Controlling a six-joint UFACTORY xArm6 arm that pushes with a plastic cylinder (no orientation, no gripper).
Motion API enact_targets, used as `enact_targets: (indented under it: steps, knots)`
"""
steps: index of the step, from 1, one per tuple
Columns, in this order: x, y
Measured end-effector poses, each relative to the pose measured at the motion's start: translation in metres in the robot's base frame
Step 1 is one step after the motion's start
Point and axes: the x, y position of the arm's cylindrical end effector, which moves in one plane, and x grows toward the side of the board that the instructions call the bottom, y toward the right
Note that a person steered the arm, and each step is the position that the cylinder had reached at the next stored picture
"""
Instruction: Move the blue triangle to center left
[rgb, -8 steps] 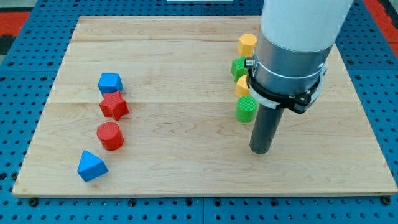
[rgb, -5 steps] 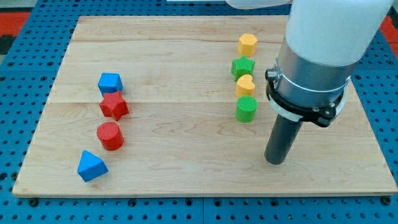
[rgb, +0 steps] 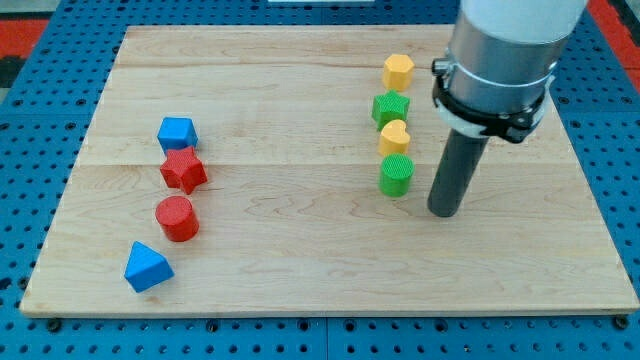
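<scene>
The blue triangle (rgb: 148, 267) lies near the board's bottom left corner. My tip (rgb: 443, 211) rests on the board at the view's right, far from the triangle and just right of the green cylinder (rgb: 396, 175). The rod rises from it into the grey and white arm at the top right.
A red cylinder (rgb: 177, 217), a red star (rgb: 183, 169) and a blue block (rgb: 177, 132) form a column above the triangle. A yellow hexagon (rgb: 398, 70), a green star (rgb: 391, 107) and a yellow heart (rgb: 395, 136) stand in a column above the green cylinder. The wooden board (rgb: 300, 240) lies on blue pegboard.
My tip moved right and toward the view's bottom, then back up toward the view's top, ending right of the green cylinder. No block has moved.
</scene>
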Motion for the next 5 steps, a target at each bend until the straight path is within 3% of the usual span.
enact_targets:
  steps: [2,3,4,5]
  knots:
    - [0.069,-0.185]
    - [0.081,-0.292]
    - [0.062,-0.341]
    - [0.032,-0.344]
